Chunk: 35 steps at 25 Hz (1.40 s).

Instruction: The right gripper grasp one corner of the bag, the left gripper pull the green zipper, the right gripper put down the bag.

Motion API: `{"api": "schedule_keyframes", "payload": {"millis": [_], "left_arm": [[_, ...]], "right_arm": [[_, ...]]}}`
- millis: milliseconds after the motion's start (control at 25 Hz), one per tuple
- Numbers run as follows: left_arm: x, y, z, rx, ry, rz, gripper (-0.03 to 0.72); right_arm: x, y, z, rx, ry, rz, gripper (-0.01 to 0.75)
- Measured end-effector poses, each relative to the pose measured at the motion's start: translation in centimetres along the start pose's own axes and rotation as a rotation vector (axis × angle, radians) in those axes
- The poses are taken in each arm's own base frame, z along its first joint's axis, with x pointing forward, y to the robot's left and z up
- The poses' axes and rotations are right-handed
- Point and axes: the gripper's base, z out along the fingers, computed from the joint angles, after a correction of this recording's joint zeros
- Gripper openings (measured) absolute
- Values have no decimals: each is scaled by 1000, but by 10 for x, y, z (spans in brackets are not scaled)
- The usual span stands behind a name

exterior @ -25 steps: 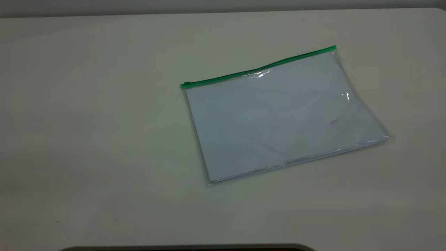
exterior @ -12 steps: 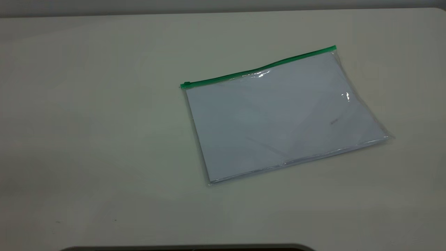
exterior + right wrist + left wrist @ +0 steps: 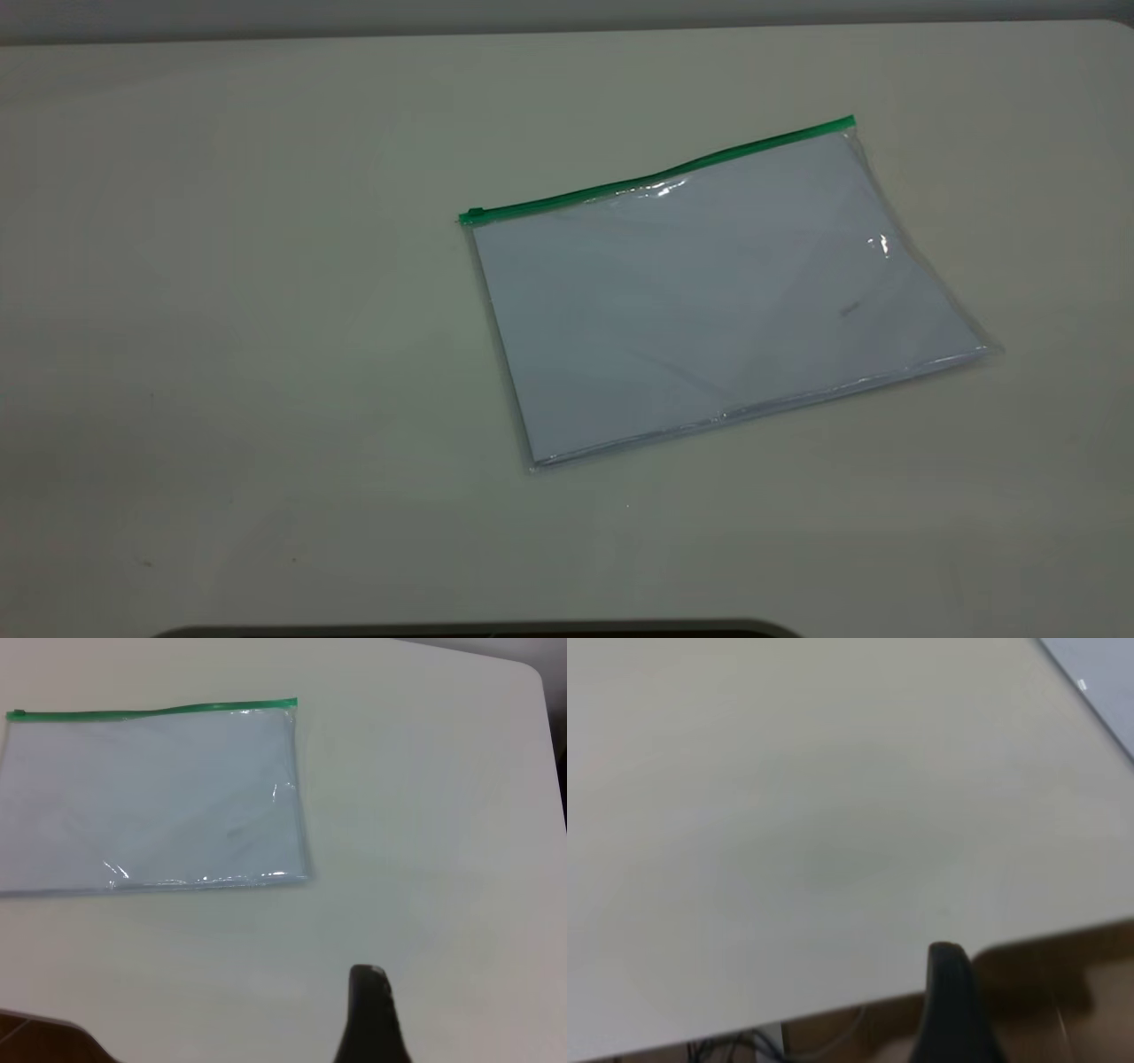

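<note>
Moved since earlier: nothing that can be seen from outside; the bag lies on the same spot of the bench, with the same creases.
Bag place: flat on the bench, right of the middle in the exterior view, white paper sheets inside, no gripper near it.
Green zipper: runs along the far long edge; the slider tab sits at the left end of it.
Right gripper: only one dark fingertip shows in its wrist view, well apart from the bag; I cannot tell how wide it is open, and it holds nothing visible.
Left gripper: one dark tip over the bench edge, far from the bag; opening cannot be told.
Risk at the corner: the plastic is glossy and lies flat, so the gripper may slide over it or push the bag away.
Risk at the slider: the tab is very small; the left gripper may miss it.
</note>
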Motion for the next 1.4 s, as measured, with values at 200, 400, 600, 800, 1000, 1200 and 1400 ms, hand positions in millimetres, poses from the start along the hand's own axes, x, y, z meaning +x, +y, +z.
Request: {"api": "schedule_keyframes", "payload": {"millis": [200,400,600,800,1000,1200,1400], "left_arm": [[6,0,-5,-53,-55,-52,575],[7,1,-5,-59,-54,-60,575],[7,1,-5,-59,-54,-60,575],[7,1,-5,-59,-54,-60,575],[7,1,-5,-59,-54,-60,575],[7,1,-5,-59,-54,-60,575],[7,1,-5,-59,-54,-60,575]], "right_arm": [[0,0,0,0,0,0,582],[0,0,0,0,0,1,579],[0,0,0,1,-1,1,580],[0,0,0,1,-1,1,580],[0,0,0,1,-1,1,579],[0,0,0,1,-1,1,579],[0,-1,0,11,1,13,579]]}}
